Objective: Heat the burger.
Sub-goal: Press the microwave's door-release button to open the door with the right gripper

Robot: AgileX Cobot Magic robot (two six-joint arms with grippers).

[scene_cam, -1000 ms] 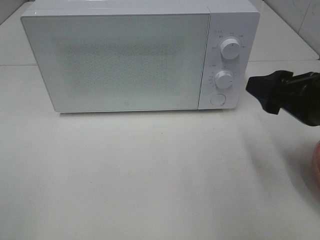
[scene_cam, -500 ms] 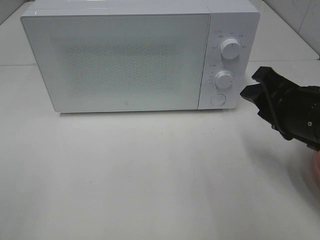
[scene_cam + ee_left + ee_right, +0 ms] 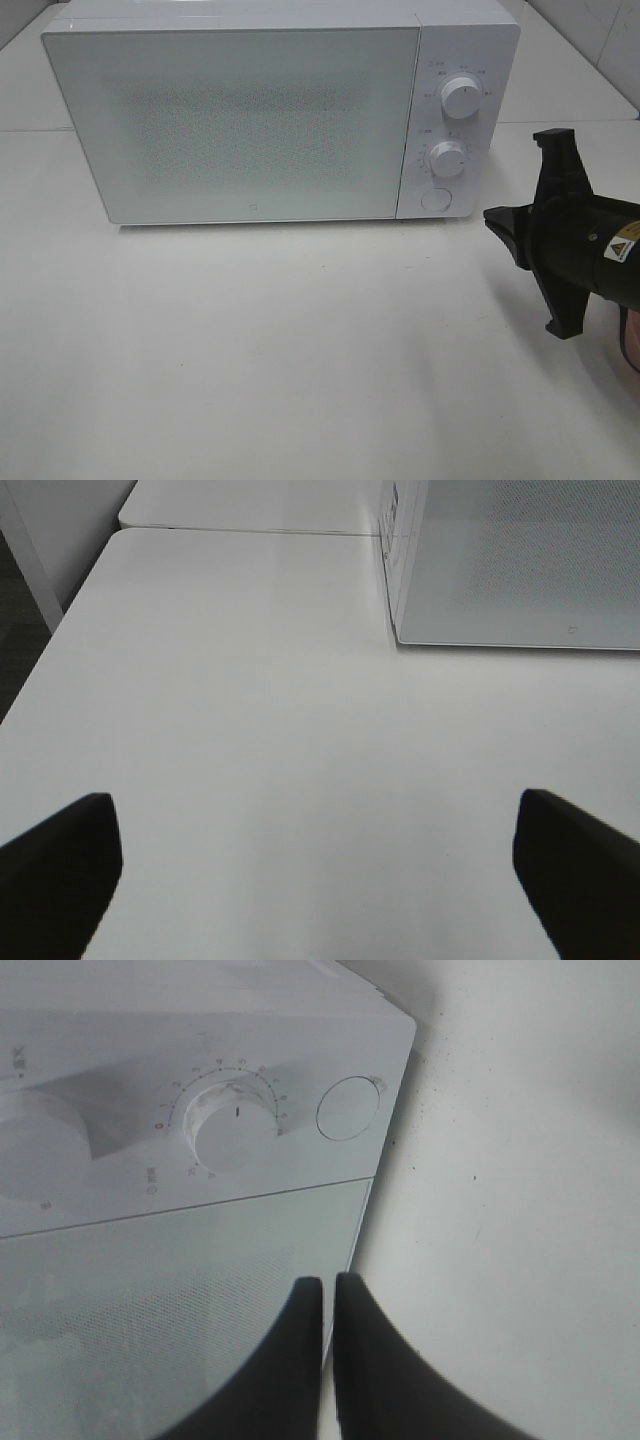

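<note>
Along the lower edge of the high view you have only the white table (image 3: 300, 350), and your left gripper (image 3: 320, 880) does not show in that view at all. Its wrist camera shows its two dark fingers spread wide with nothing between them, hanging over the tabletop off the microwave's door-side corner. At the right of the frame, about mid-height, sits your right gripper (image 3: 497, 220), tips pointing left toward the appliance. Its wrist camera shows the fingers pressed almost together, a thin slit between them and nothing held. Just behind that arm, at the right edge of the frame, a pink sliver (image 3: 633, 340) peeks out. It may be a plate rim, but too little shows to be sure. You cannot see the burger in any view, so judge it to lie outside the frame, possibly on that side. Farther back, across the upper half of the frame, stands the microwave (image 3: 480, 130) with its door (image 3: 240, 120) shut flat. On its control panel the round button (image 3: 435, 199) sits lowest, just left of your right fingertips but apart from them, with the lower knob (image 3: 448, 159) above it and the upper knob (image 3: 460, 98) higher again. Judged from this, the task is at its very start. The door is not yet opened, and the closed tips lined up near the round button suggest pressing it is the step in hand. After that you have the whole rest to do: fetch the burger, place it inside, shut the door and turn a knob.
</note>
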